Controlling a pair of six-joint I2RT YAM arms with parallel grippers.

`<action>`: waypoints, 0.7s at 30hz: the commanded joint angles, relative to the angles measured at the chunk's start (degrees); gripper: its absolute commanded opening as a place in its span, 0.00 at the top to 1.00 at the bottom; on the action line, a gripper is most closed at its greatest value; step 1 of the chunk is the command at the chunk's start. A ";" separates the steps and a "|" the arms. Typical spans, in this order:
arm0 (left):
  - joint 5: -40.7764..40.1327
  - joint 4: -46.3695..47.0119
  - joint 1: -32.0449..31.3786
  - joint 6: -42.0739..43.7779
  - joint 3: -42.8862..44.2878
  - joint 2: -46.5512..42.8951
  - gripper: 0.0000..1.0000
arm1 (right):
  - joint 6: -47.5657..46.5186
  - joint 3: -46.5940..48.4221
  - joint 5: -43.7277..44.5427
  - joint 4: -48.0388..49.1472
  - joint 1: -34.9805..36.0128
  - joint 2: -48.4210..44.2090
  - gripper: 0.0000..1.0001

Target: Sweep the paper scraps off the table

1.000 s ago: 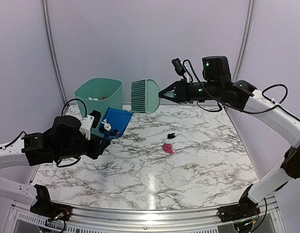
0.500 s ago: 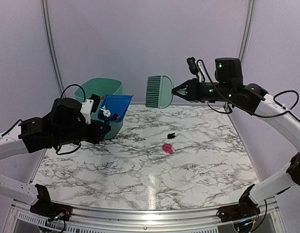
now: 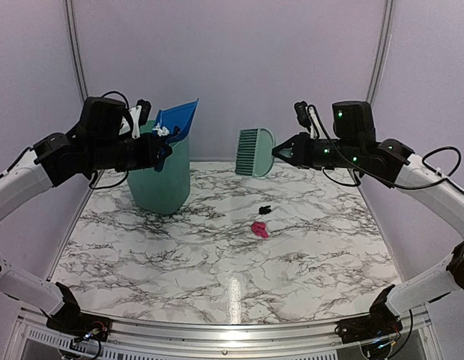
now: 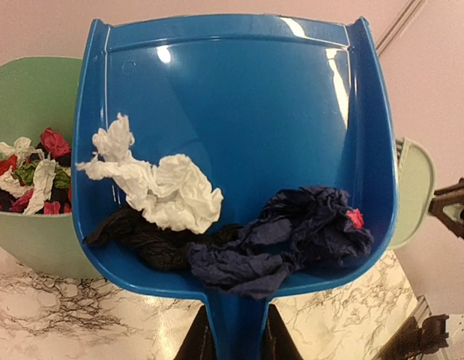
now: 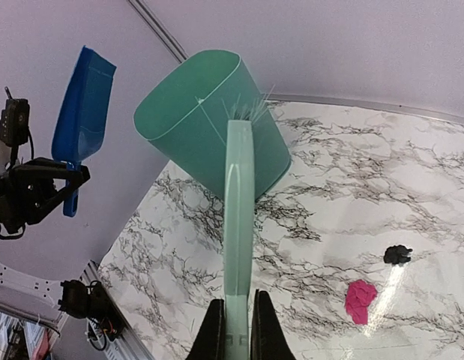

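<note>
Aloft, a glossy blue plastic dustpan (image 4: 239, 112) cradles crumpled paper scraps (image 4: 172, 191).

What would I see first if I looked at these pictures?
The shiny blue plastic dustpan, held high by the left gripper near the green plastic bin at the back left, with crumpled white and dark paper inside. Across from it, the right gripper holds a mint-green hand brush in the air. One pink paper scrap and one black paper scrap lie on the white marble table between them.
</note>
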 commanded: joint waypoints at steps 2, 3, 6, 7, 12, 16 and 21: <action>9.37 -1.62 6.54 -2.57 7.84 5.89 1.00 | 2.41 -0.17 2.35 3.93 -0.38 -0.70 1.00; 11.25 -1.60 7.76 -3.17 8.77 6.98 1.00 | 2.66 -0.19 2.30 4.10 -0.40 -0.69 1.00; 13.34 -1.60 10.76 -3.97 10.89 9.51 1.00 | 3.22 -0.93 2.63 4.39 -0.42 -1.10 1.00; 14.62 -1.62 12.00 -4.68 11.36 10.18 1.00 | 3.48 -1.39 2.90 4.49 -0.41 -1.48 1.00; 19.58 -1.37 17.56 -7.84 12.88 12.68 1.00 | 3.85 -1.54 3.82 4.26 -0.43 -1.57 1.00; 23.34 -0.46 21.08 -11.57 13.30 14.27 1.00 | 3.26 0.77 3.49 2.70 -0.42 0.22 1.00; 27.57 1.48 23.61 -15.49 13.25 15.71 1.00 | 3.58 1.02 3.45 2.53 -0.39 0.68 1.00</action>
